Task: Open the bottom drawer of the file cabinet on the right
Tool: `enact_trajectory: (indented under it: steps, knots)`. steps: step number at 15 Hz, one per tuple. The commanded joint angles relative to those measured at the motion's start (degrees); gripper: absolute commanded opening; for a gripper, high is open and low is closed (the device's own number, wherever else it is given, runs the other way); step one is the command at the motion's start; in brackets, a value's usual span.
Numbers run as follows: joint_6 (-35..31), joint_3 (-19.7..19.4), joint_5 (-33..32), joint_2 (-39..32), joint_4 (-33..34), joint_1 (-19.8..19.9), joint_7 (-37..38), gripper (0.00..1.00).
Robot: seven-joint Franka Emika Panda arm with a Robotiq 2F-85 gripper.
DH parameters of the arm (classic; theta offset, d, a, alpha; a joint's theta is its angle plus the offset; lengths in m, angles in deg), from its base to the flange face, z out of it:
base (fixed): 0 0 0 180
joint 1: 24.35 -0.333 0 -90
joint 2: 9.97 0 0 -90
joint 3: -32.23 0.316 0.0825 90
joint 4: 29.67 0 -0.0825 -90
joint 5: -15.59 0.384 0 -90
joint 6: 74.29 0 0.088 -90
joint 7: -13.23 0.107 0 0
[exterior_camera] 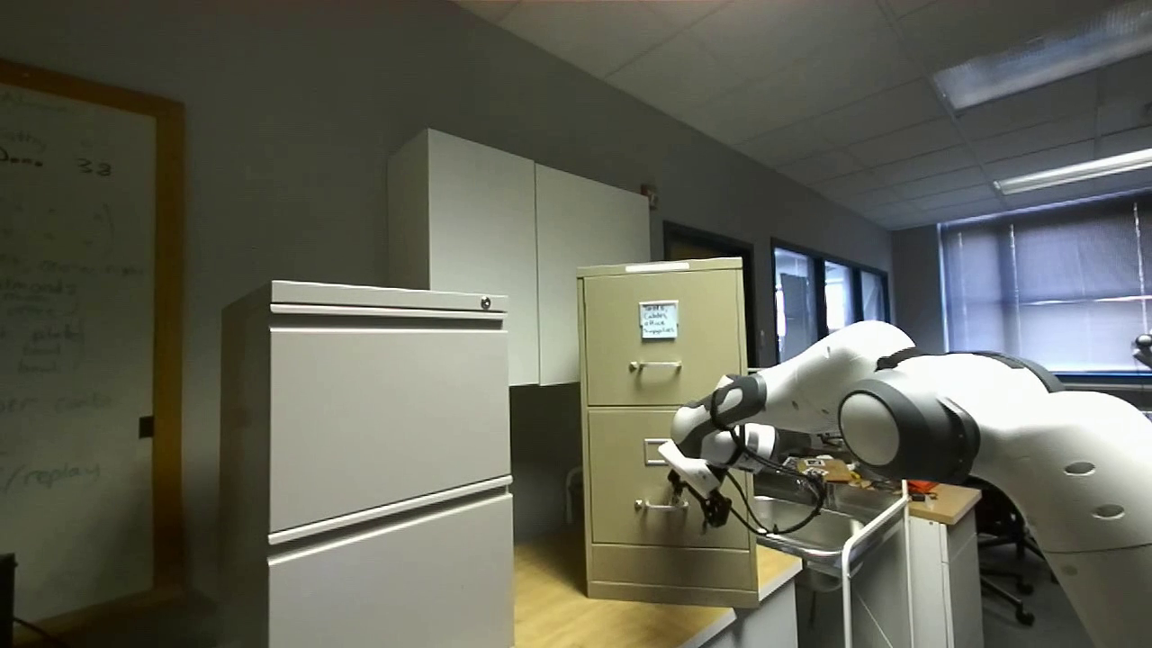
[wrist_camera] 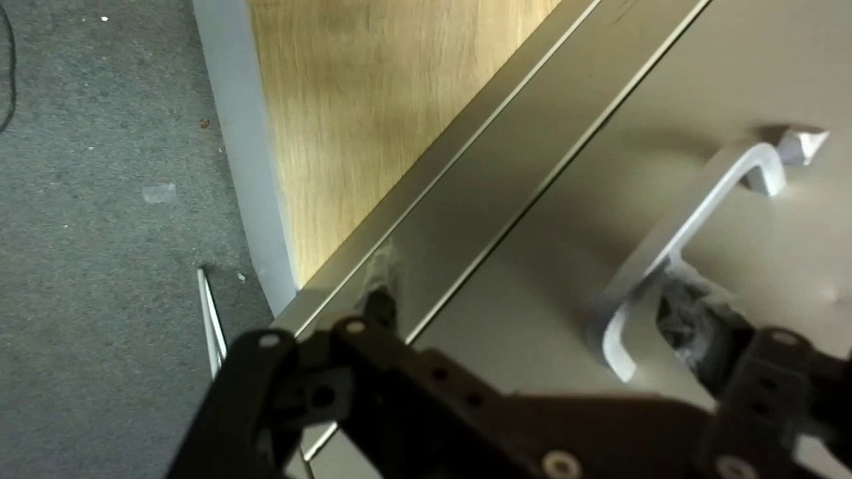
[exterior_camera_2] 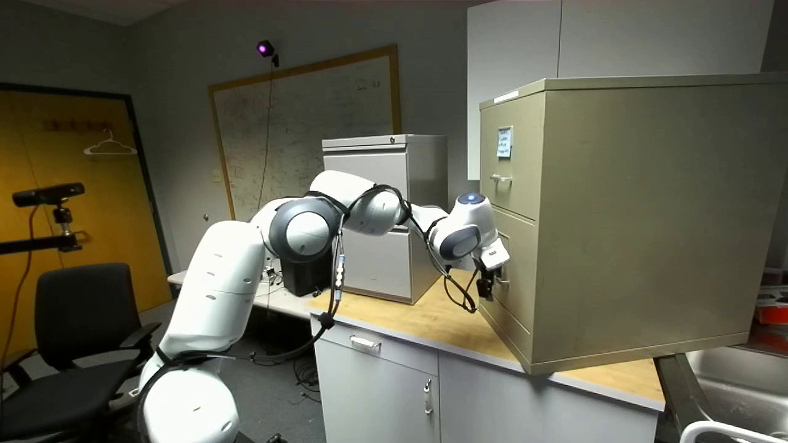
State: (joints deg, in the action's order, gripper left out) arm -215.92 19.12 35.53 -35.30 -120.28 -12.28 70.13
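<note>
Low in wrist view, gripper [wrist_camera: 532,286] spread wide, nothing gripped; handle [wrist_camera: 679,223] betw. fingers [wrist_camera: 695,326], nearer R-of-frame one, long axis diag., rising to upper R. Bottom drawer [exterior_camera: 625,477], just R of ctr in an ext. view, looks closed; prob. squeeze, then pull.

The tan cabinet [exterior_camera_2: 646,221] stands upright on the counter [exterior_camera: 567,589]; its bottom drawer [exterior_camera: 627,480] (silver-handled) sits closed, flush in front.
</note>
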Motion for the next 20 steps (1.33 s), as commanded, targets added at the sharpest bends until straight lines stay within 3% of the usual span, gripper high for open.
enact_trajectory:
  steps: [1,7,16,17,20]
  knots:
    - [-1.30,0.60,-0.42,-0.58,2.84,-1.22,3.24,1.00]
    - [-2.07,-0.69,-5.10,-2.77,6.52,-3.55,6.46,1.00]
    - [0.06,-2.97,-9.60,-7.34,6.93,-2.45,8.50,1.00]
    - [0.78,-3.31,-10.54,-7.68,7.44,-2.75,8.76,0.76]
    - [6.62,-3.81,-14.94,-8.19,9.30,-3.61,8.06,0.61]
